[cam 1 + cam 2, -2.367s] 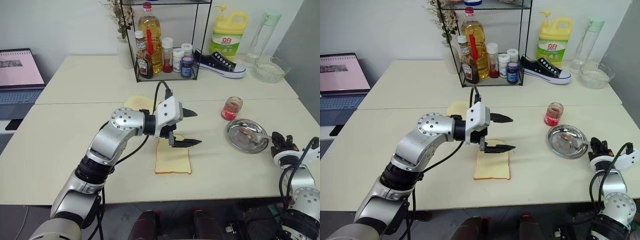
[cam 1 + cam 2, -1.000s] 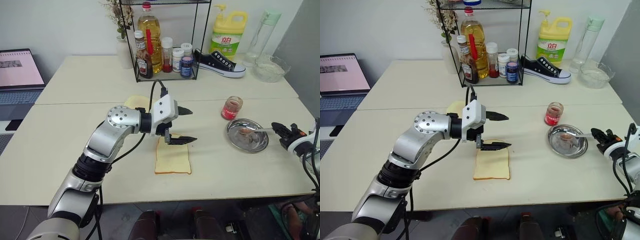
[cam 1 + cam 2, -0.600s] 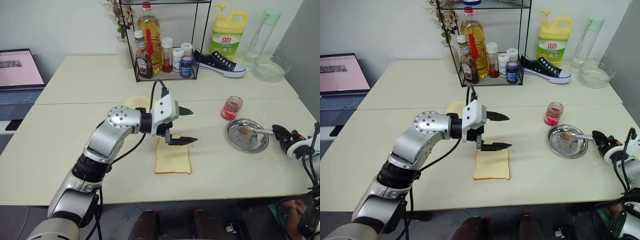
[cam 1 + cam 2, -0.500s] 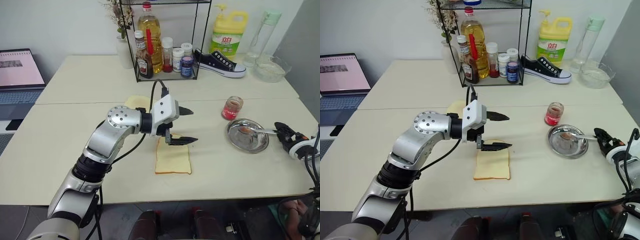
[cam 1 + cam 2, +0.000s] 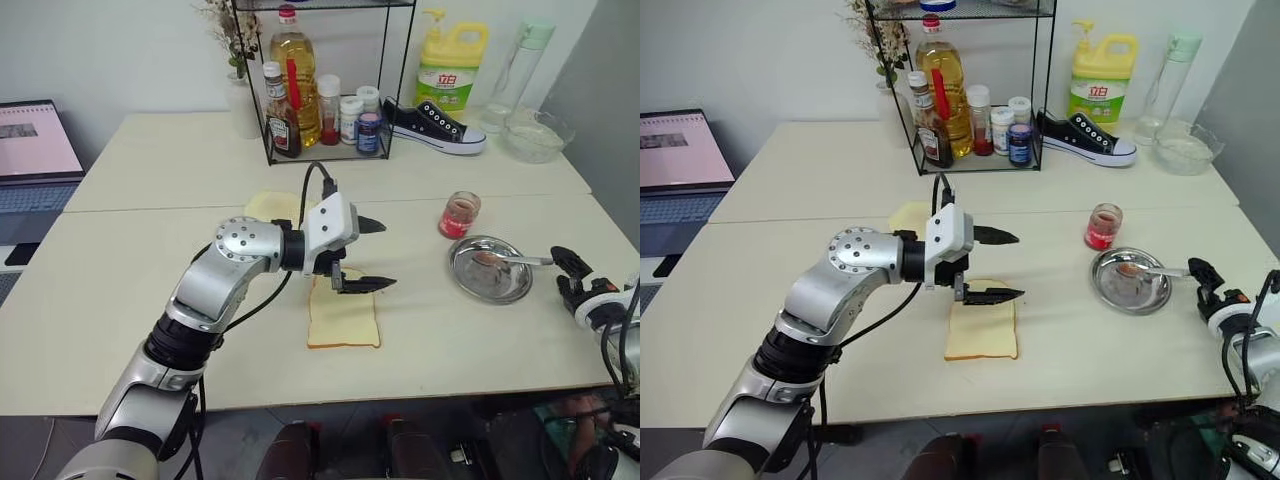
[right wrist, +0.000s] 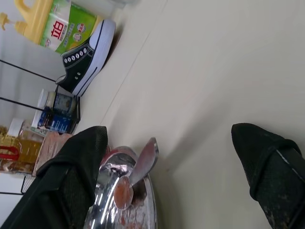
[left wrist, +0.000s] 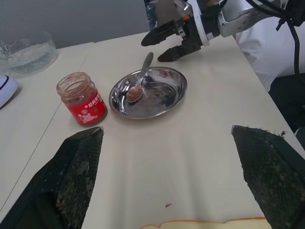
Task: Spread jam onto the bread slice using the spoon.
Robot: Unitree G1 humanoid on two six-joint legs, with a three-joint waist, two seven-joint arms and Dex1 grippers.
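Right tool just let go of spoon, jaws now wide. Spoon rests in dish at 3 o'clock of bread slice. Left tool open above bread; spreading looks not started

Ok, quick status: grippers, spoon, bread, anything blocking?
Left gripper open above the bread slice. Right gripper open, off the spoon, which rests in the steel dish. No jam on the bread. Nothing in the way.

A pale cream bench butts against a second one behind it, 2 in all, with a seam between them. A plain white wall stands behind. A grey panel rises at the right. Light is even and soft.
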